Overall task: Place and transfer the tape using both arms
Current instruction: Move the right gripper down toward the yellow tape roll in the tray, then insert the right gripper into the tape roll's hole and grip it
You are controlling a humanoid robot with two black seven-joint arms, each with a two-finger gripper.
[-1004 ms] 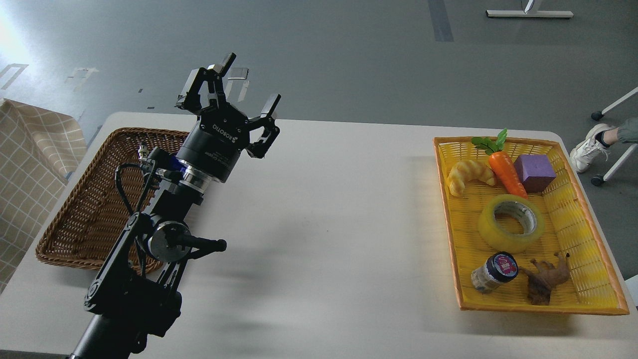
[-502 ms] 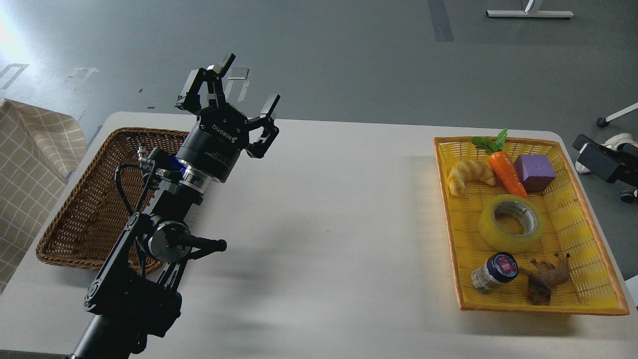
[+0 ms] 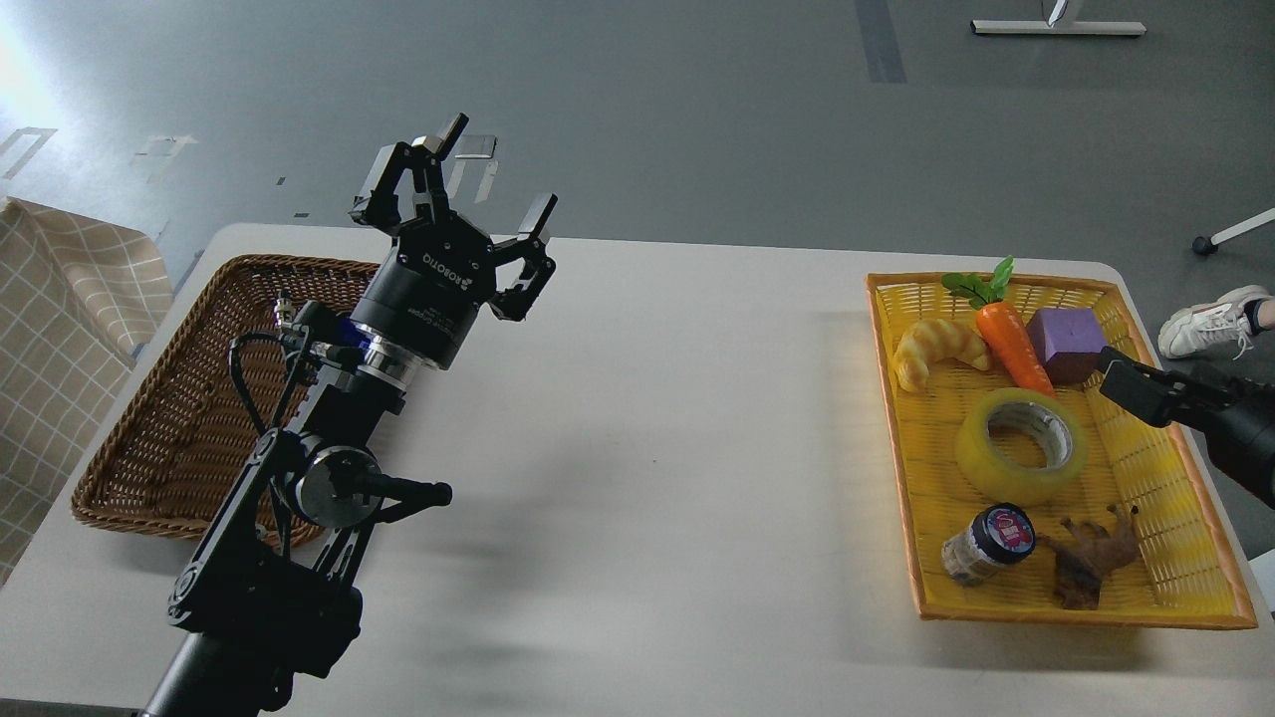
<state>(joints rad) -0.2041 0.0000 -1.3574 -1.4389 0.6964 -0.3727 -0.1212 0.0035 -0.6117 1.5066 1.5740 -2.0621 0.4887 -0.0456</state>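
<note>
The tape point(image 3: 981, 460), a yellow translucent roll with a pale core, lies flat in the middle of the yellow basket point(image 3: 1210, 518) at the right. My left gripper point(image 3: 460, 189) is raised over the table's far left, by the wicker basket, with its fingers spread open and empty. My right gripper point(image 3: 1141, 388) comes in from the right edge over the yellow basket, just right of and above the tape. Only one dark finger and part of its body show, so its opening is unclear.
In the yellow basket lie a croissant point(image 3: 936, 349), a carrot point(image 3: 1011, 344), a purple cube point(image 3: 1066, 344), a small jar with a dark lid point(image 3: 986, 543) and a brown toy animal point(image 3: 1091, 558). A brown wicker basket point(image 3: 149, 428) stands at the left. A person's shoe point(image 3: 1210, 324) is on the floor at the right.
My right arm has come in from the right edge and now reaches over the yellow basket beside the tape. My left gripper has barely shifted. The person's foot on the floor has moved.
</note>
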